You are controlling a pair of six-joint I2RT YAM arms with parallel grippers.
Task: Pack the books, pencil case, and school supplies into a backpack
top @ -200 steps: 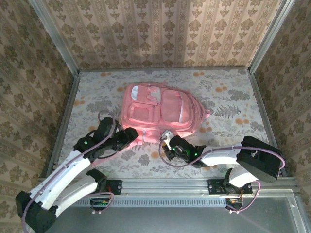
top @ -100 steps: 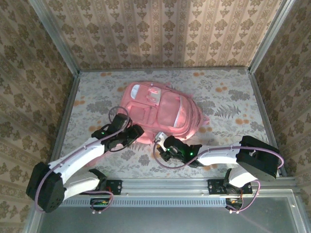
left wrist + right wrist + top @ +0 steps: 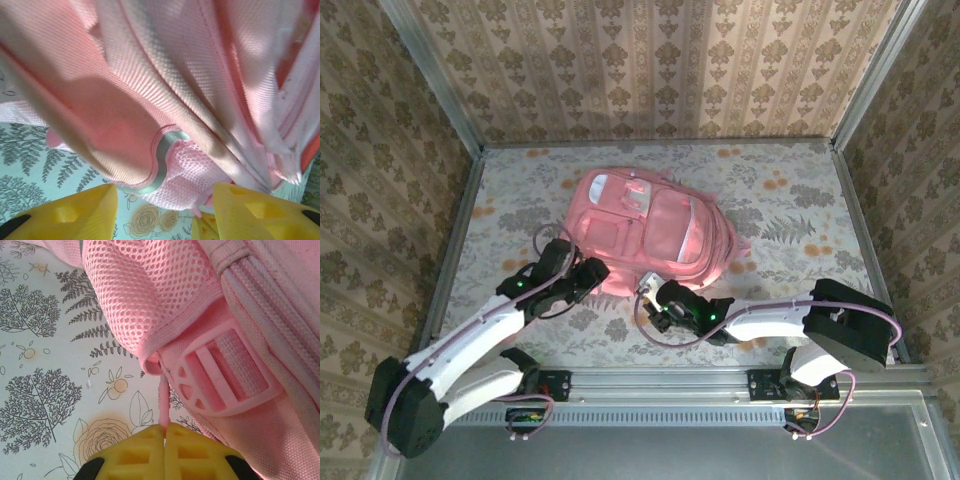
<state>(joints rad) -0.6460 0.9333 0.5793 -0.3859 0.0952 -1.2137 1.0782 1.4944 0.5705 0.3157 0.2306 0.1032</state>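
Note:
The pink backpack lies flat in the middle of the table. My left gripper is at its lower left corner, open. In the left wrist view the yellow fingers stand apart just short of a pink mesh strap pad, with ribbed backpack fabric above. My right gripper is at the backpack's near edge, shut on a thin pink strap end that hangs beside a pink plastic buckle and mesh. Books, pencil case and school supplies are out of view.
The flower-print table cloth has free room right of and behind the backpack. Wallpapered walls with metal posts close in three sides. A metal rail carries both arm bases at the near edge.
My right gripper has shifted left along the backpack's near edge, still shut. The backpack turned slightly and its lower part shifted. My left arm swung forward, then drew back a little.

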